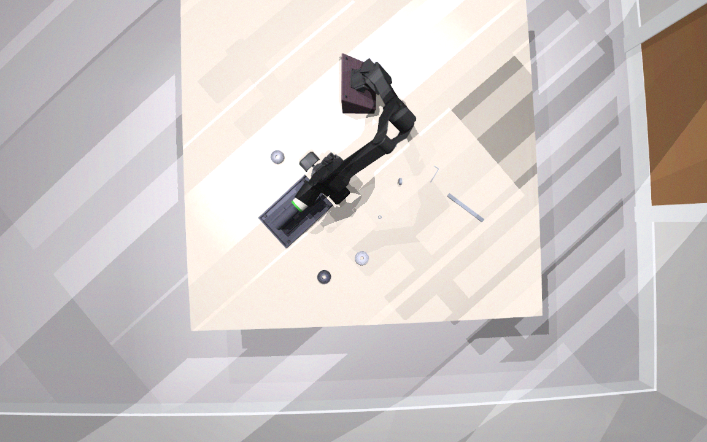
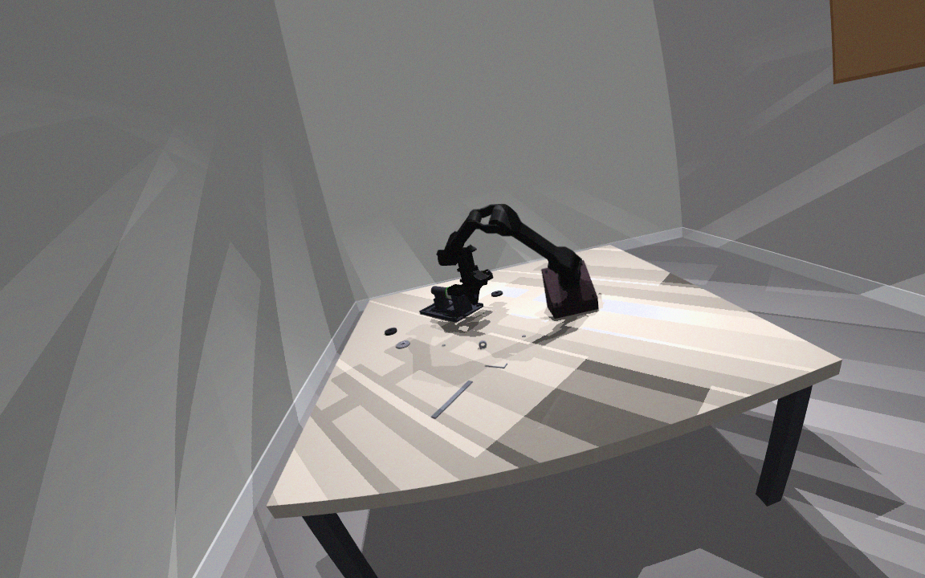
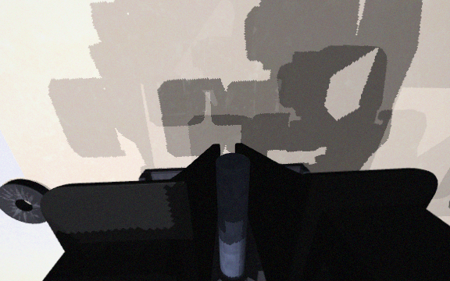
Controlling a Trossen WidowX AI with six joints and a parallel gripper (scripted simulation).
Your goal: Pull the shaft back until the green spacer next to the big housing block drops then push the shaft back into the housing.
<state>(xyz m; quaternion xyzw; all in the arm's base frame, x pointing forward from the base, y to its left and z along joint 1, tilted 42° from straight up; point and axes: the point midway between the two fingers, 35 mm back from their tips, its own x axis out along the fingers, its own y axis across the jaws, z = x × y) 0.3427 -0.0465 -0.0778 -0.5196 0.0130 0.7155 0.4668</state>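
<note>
My gripper (image 1: 310, 194) (image 3: 227, 151) is shut on the shaft (image 3: 233, 195), which shows as a dark rod with a paler lower part between the fingers in the wrist view. The green spacer (image 1: 295, 205) is a thin bright ring beside the big dark housing block (image 1: 288, 220) (image 2: 439, 295), between it and the gripper. It is still up at shaft height. A white spacer (image 1: 302, 202) touches it on the gripper side. The dark base plate (image 1: 274, 231) lies under the block. Other spacers, and the shaft in the top and exterior views, are hidden by the gripper.
Three gears lie around the base: one gear (image 1: 273, 157) (image 3: 8, 199) behind, a pale gear (image 1: 357, 258) (image 2: 397, 345) and a dark gear (image 1: 319, 277) (image 2: 390, 331) in front. A small ring (image 1: 400, 181), hex key and flat bar (image 1: 465, 207) (image 2: 451, 399) lie right.
</note>
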